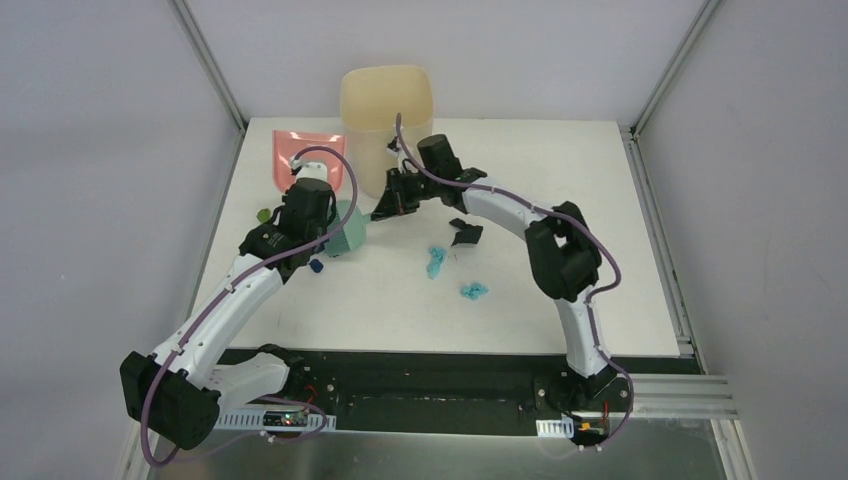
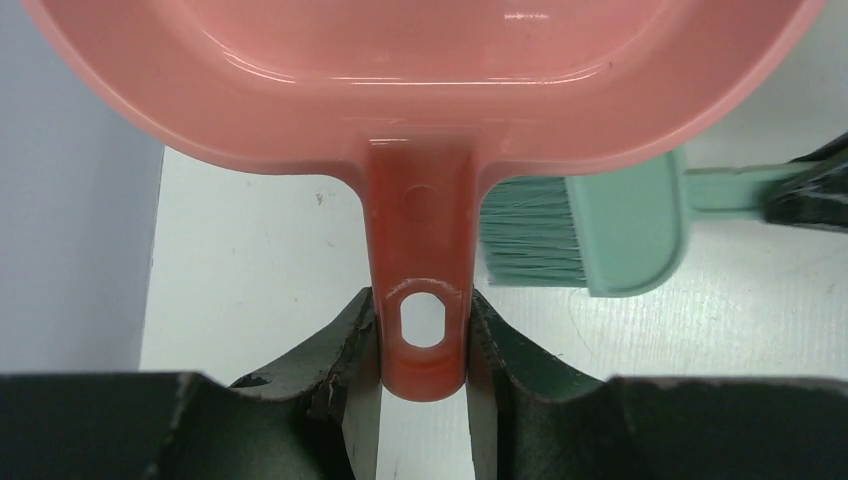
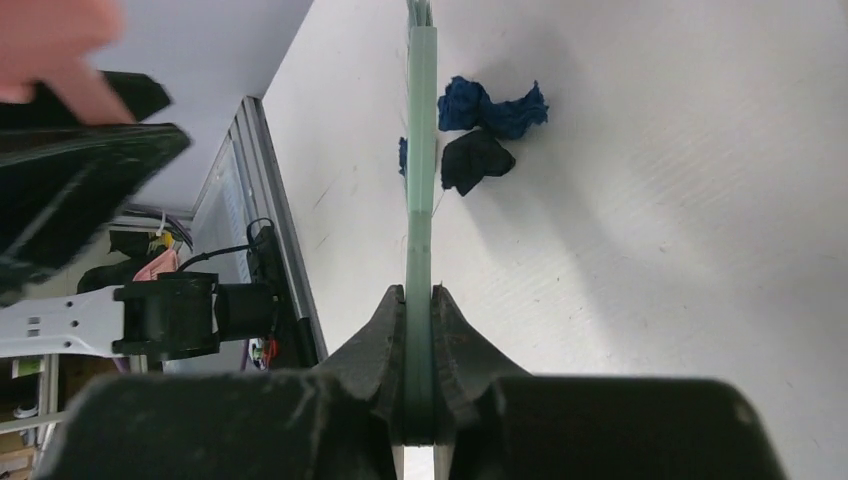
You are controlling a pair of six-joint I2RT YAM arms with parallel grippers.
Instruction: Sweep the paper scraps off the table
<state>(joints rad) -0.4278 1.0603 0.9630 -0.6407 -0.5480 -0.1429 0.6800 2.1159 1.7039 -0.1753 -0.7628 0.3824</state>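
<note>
Our left hand (image 2: 424, 345) is clenched on the handle of the pink dustpan (image 2: 420, 80), whose pan fills the top of that wrist view. Just right of it lies the teal brush (image 2: 600, 225), its thin handle pinched fast in our right hand (image 3: 420, 340). Paper scraps (image 1: 436, 262) dot the counter (image 1: 600, 200): light blue ones at centre frame, black just above, navy and green at left. The cream bin (image 1: 387, 110) stands at top centre, close behind the right hand.

Lab test cell (grey panel walls (image 1: 90, 150), aluminium rails (image 1: 208, 65), white table (image 1: 520, 320)).
</note>
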